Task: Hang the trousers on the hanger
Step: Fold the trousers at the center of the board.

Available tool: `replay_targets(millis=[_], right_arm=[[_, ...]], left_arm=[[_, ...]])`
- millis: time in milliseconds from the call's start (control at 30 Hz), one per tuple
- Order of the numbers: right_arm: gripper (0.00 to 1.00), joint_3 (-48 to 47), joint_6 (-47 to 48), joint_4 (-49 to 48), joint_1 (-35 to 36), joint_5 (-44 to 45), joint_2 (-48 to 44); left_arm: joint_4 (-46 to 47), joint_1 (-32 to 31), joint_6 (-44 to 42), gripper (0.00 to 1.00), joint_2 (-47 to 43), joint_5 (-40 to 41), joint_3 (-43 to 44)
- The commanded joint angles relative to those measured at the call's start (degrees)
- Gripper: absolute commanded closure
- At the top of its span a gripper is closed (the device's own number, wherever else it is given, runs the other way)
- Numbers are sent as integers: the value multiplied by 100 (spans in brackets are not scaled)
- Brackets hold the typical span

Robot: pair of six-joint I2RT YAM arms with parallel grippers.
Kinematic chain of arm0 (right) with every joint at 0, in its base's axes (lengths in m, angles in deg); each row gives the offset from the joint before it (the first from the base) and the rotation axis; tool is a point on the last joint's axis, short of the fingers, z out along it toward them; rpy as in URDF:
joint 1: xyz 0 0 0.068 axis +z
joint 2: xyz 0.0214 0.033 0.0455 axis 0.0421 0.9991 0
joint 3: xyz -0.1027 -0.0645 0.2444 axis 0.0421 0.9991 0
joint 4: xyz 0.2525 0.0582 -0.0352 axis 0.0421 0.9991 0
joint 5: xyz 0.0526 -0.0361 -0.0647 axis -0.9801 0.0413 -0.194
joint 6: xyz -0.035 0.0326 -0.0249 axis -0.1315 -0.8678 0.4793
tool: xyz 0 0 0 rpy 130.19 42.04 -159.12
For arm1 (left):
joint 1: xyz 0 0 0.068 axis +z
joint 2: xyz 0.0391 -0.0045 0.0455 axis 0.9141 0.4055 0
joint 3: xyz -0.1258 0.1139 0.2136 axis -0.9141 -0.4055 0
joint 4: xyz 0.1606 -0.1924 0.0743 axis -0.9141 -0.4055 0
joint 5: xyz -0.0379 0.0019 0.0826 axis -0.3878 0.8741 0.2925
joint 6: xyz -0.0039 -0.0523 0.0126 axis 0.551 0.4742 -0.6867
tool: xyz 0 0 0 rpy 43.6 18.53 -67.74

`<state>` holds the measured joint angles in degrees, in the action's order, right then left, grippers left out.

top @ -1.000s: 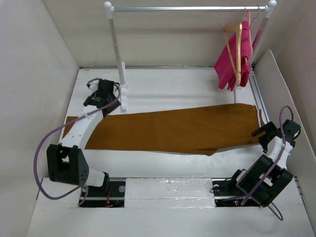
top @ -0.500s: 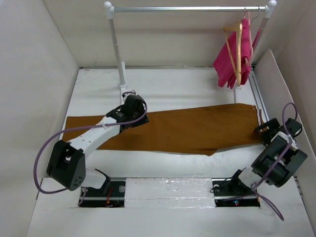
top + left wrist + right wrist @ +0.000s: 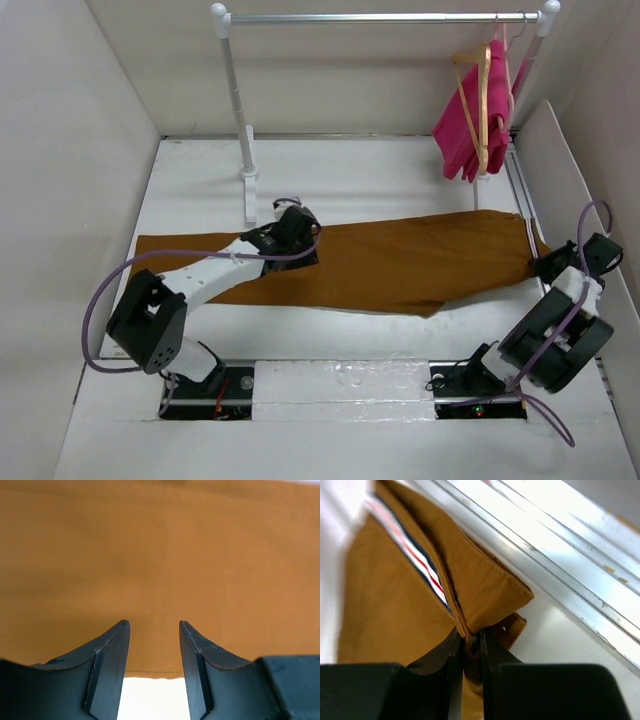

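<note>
The rust-brown trousers (image 3: 400, 262) lie flat across the table, waistband at the right. My right gripper (image 3: 545, 266) is shut on the trousers' waistband corner (image 3: 485, 600), where the striped inner band (image 3: 415, 555) shows. My left gripper (image 3: 297, 232) hovers over the trouser legs (image 3: 160, 555), jaws open with only cloth and table seen between them. The tan wooden hanger (image 3: 482, 100) hangs on the rail at the back right, beside a pink garment.
A white-and-silver clothes rail (image 3: 380, 17) spans the back, its left post (image 3: 240, 120) standing close to the left arm. A pink garment (image 3: 462, 130) hangs at its right end. White walls enclose the table; a metal track (image 3: 560, 565) runs along the right edge.
My right gripper has closed on the waistband corner. My left arm has swung right from beside the rail post to above the trouser legs.
</note>
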<state>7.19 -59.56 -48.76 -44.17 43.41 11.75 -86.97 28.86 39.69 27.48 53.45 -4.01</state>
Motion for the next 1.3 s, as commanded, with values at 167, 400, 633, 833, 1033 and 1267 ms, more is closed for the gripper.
replay_targets(millis=[167, 400, 633, 833, 1033, 1267], right_arm=[[100, -866, 863, 1341, 404, -6, -2359], [100, -435, 864, 2090, 2019, 197, -3522], [100, -513, -626, 1608, 4724, 1491, -4164], [100, -2232, -1315, 1924, 8988, 4769, -2945], [100, -3404, -922, 1450, 9967, 4987, -1468], [100, -4363, -200, 729, 8695, 4074, -1405]], left_arm=[[-559, -1570, -32, 60, 1157, 586, 1359], [-542, -1316, -145, 60, 809, 472, 1519], [-718, -139, -813, 60, -493, 578, 2133], [-1103, 408, -1131, 60, -758, 656, 3048], [-1140, 740, -629, 62, -1451, 597, 1392], [-333, 742, -129, 63, -1725, -398, -589]])
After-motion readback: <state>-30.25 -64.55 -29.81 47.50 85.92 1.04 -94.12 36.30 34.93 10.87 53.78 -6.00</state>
